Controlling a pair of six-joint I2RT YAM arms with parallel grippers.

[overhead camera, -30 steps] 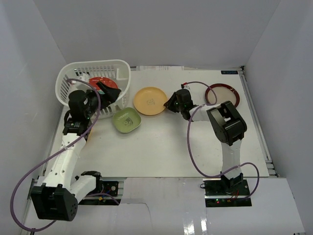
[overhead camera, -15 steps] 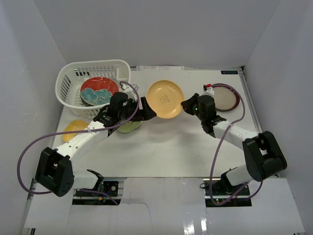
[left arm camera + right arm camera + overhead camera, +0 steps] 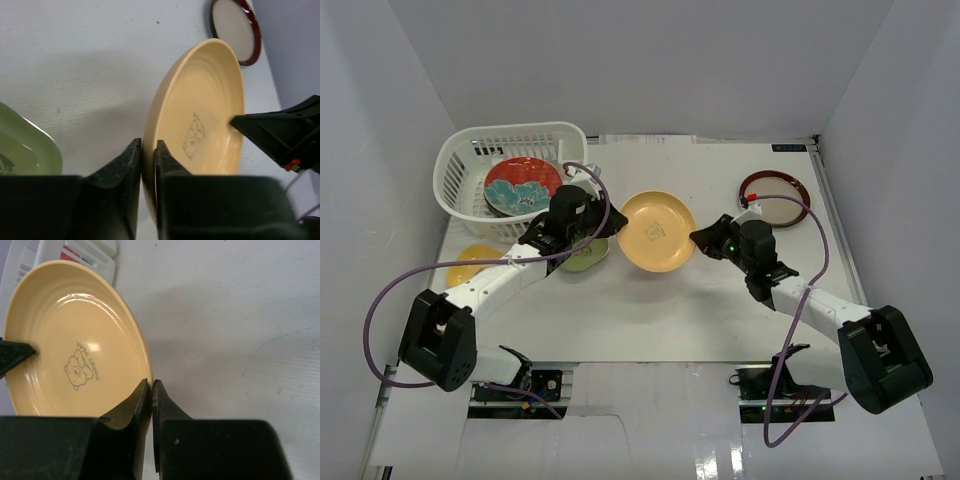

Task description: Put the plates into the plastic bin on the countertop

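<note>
My left fingers [image 3: 136, 157] are clenched on the left rim of the round yellow glazed plate [image 3: 657, 231] and my right fingers [image 3: 144, 400] on its right rim. My wrist views show that grip clearly. The plate is held tilted over the middle of the desk [image 3: 650, 310], right of the white slotted plastic bin [image 3: 510, 132] at the far left. From above, my left arm hides part of the small green dish [image 3: 588, 260] and the small yellow plate [image 3: 468, 265], while the red-and-teal floral plate [image 3: 523, 185] lies in the bin and the maroon-rimmed beige plate [image 3: 773, 198] sits far right.
</note>
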